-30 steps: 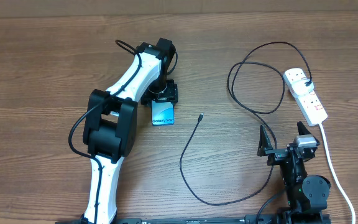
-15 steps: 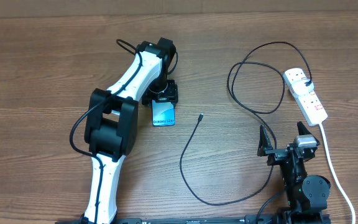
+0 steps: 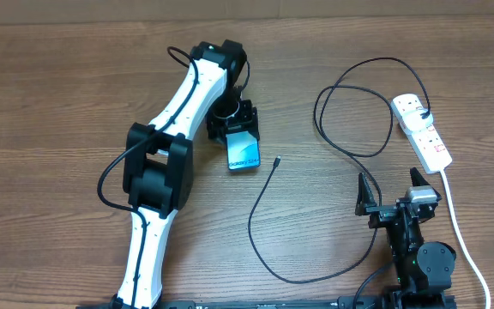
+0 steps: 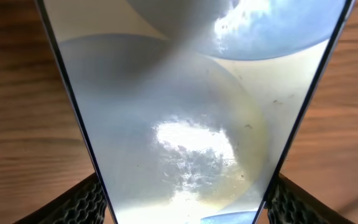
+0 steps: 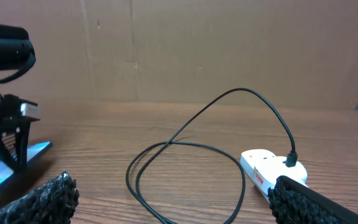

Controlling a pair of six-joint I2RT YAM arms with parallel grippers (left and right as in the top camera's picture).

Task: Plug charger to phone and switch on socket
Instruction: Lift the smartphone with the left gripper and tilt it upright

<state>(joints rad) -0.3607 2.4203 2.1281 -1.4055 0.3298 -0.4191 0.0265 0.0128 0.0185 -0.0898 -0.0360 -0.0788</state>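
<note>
At the near right edge of the counter (image 3: 58, 112), the right end effector (image 3: 390, 190) stands with its fingers spread wide and nothing between them. From its own camera the two dark fingers (image 5: 39, 199) frame the view toward the far wall.

Left of it, the charger (image 3: 260, 197) lies loose on the wood. Its nearest bend curves round at the near middle, and one run rises from there to the connector tip (image 3: 278, 160), which lies bare on the counter, just right of the phone and apart from it.

The phone (image 3: 243, 153) sits left of centre, its blue screen up and turned askew. The left end effector (image 3: 241, 136) is closed on its far end, and in the left wrist view the phone's edges sit between the two pads (image 4: 79, 202). I cannot tell whether the phone rests on the counter.

Farther right, the charger makes a big loop and ends at its plug (image 3: 424, 114), seated in the socket (image 3: 431, 146) at the far right. A white cord (image 3: 461, 232) runs from the socket toward the near edge.
</note>
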